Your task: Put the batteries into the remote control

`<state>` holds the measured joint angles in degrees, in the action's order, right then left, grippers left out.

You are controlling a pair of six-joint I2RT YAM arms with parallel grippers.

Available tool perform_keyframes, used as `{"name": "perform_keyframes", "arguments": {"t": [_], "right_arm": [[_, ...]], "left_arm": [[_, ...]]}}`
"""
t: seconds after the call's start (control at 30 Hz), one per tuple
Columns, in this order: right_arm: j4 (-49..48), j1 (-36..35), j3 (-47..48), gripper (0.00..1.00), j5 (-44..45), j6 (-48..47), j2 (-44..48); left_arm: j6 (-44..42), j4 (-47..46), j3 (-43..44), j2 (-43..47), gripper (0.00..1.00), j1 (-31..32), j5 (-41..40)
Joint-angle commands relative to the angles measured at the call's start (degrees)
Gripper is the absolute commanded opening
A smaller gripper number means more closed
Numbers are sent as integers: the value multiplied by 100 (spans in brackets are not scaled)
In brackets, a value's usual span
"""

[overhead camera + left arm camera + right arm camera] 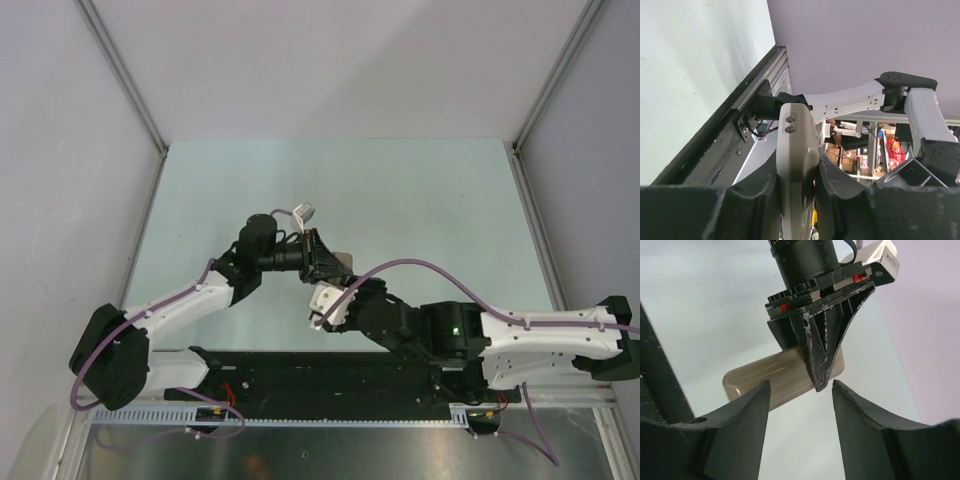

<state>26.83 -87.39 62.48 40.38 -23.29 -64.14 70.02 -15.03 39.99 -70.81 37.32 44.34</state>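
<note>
Aloft, the left tool [797, 210] clamps the remote control [796, 150], long axis crosswise to the open, empty right tool [801, 388].

We see white shells and black joints on our left arm [180, 300] and right arm [540, 335], with a purple cable [420, 264] along each. A green light [457, 328] glows lower right of centre. The left hand has black fingers [735, 430] with pale scratches.
</note>
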Motion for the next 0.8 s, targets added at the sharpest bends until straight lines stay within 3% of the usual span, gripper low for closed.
{"name": "perform_keyframes", "arguments": {"t": [0.0,0.13,0.37,0.6,0.77], "right_arm": [[77,-94,247,57,-162,579,314],[-63,125,247,52,-206,1586,481],[-38,1222,247,43,-1074,3345,753],[121,2015,247,42,-2541,4331,947],[287,2130,247,43,-2921,4544,842]], "left_arm": [[-146,-27,290,93,0,-128,23],[-304,17,422,15,0,-146,-161],[-559,26,484,31,0,-173,-636],[-735,35,457,330,0,-173,-1198],[-665,35,545,313,0,-173,-1208]]}}
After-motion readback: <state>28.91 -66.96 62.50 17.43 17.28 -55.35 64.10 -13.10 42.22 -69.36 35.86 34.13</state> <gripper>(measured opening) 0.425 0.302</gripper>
